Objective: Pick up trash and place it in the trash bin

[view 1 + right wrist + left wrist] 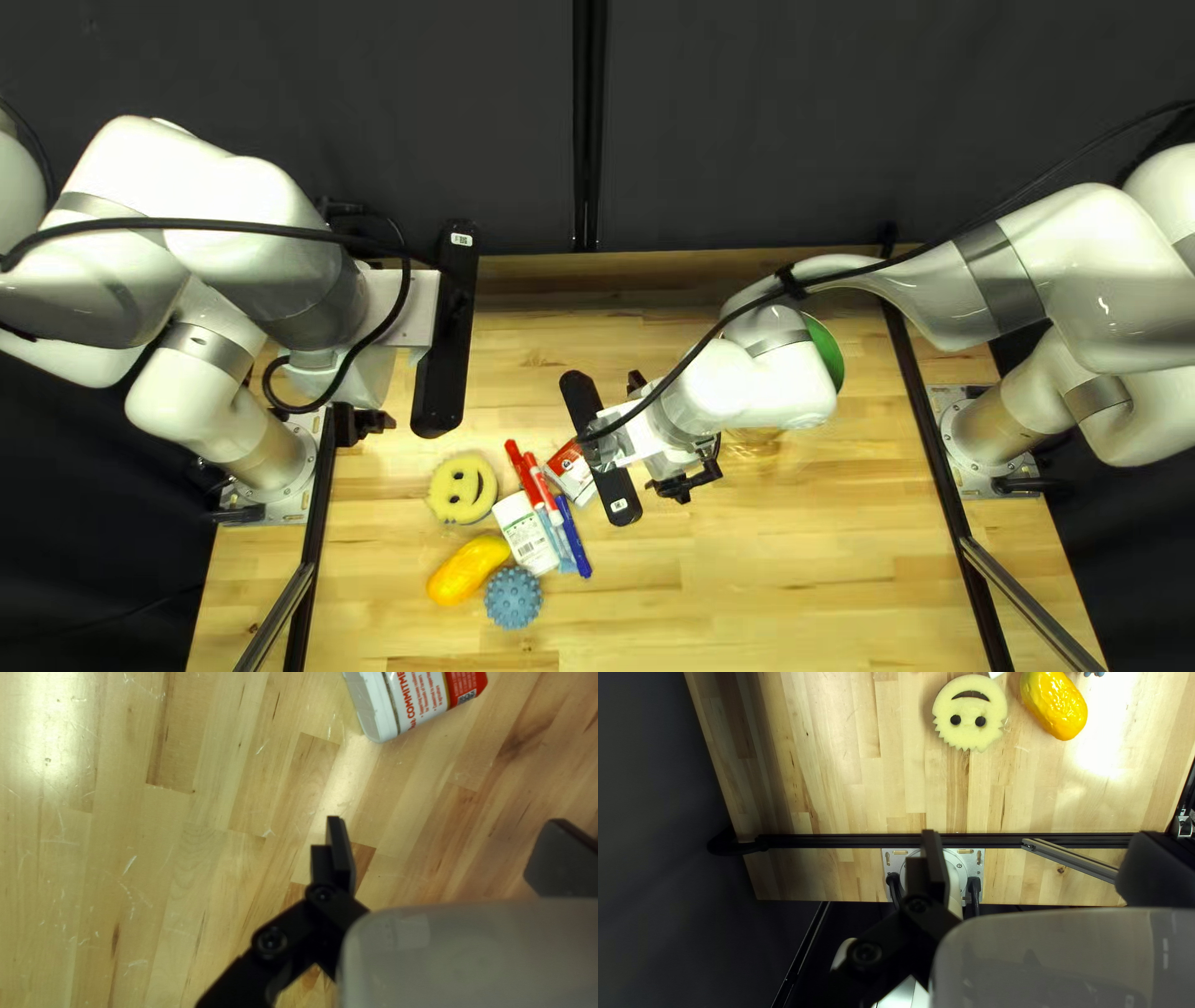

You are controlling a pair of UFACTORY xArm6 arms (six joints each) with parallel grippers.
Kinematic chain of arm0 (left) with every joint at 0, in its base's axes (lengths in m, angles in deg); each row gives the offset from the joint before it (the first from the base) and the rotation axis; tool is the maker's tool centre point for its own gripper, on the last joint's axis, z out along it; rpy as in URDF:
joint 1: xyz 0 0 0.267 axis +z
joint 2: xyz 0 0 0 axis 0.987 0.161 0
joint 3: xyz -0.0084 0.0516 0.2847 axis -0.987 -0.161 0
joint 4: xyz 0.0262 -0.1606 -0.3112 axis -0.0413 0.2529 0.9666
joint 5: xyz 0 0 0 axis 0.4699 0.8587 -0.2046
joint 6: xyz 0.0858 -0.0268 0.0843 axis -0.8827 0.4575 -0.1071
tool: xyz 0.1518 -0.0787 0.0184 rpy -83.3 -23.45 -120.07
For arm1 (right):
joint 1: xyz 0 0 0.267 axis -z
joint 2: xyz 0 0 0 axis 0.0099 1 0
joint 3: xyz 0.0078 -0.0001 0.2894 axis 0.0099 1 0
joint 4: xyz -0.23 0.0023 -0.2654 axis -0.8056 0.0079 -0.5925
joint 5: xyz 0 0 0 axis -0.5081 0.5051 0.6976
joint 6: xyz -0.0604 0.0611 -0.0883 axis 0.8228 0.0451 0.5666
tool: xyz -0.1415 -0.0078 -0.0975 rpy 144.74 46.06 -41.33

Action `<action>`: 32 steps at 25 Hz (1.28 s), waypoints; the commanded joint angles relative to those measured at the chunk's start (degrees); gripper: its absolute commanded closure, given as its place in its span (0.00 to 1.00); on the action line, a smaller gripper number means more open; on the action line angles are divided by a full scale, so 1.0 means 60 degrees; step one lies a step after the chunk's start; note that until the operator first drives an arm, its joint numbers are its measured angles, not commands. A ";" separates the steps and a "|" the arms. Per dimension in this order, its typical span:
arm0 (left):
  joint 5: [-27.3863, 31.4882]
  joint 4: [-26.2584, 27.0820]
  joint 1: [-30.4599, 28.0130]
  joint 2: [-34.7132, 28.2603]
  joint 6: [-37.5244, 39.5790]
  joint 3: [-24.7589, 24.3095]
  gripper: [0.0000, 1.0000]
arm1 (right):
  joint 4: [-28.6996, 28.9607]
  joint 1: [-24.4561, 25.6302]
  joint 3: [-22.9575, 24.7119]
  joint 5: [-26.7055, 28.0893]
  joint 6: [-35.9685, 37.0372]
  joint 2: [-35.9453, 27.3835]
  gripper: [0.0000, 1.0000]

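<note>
right gripper [446, 824]: spread
left gripper [1039, 835]: spread
red bottle [417, 700]: could roll if one finger touches first
pens [542, 485]: may snag, lying close

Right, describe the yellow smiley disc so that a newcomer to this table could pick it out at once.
Start at the left arm's base on the wooden table. Inward from it, just beyond the smooth orange-yellow fruit, lies the flat, round, pale yellow disc. Its black eyes, dark smile and jagged edge on one side set it apart from that fruit and the knobbly blue ball.
</note>
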State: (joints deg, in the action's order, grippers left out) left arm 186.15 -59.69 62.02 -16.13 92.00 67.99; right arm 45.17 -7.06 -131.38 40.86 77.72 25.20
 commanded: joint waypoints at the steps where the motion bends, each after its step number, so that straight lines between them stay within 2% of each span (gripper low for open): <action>1: 0.0000 0.0000 0.0000 0.0000 0.0000 0.0000 0.00 | -0.0232 0.0268 -0.1533 0.0561 -0.3259 0.1216 0.00; 8: 0.0000 0.0000 0.0000 0.0000 0.0000 0.0000 0.00 | -0.0924 0.0130 -0.1793 0.0914 -0.7528 0.1617 0.00; 13: 0.0000 0.0000 0.0000 0.0000 0.0000 0.0000 0.00 | -0.1333 -0.0055 -0.1337 0.0540 -0.9298 0.1539 0.00; 18: 0.0000 0.0000 0.0000 0.0000 0.0000 0.0000 0.00 | -0.1611 -0.0286 -0.1411 0.0125 -1.0150 0.1967 0.00; 25: 0.0000 0.0000 0.0000 0.0000 0.0000 0.0000 0.00 | -0.1829 -0.0298 -0.1646 -0.0525 -1.0445 0.2491 0.00; 32: 0.0000 0.0000 0.0000 0.0000 0.0000 0.0000 0.00 | -0.1759 -0.0299 -0.2179 -0.0435 -1.0544 0.2938 0.00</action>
State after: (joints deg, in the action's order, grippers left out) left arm 186.15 -59.69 62.02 -16.13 92.00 67.99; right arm 34.27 -8.77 -143.09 37.96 14.37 41.71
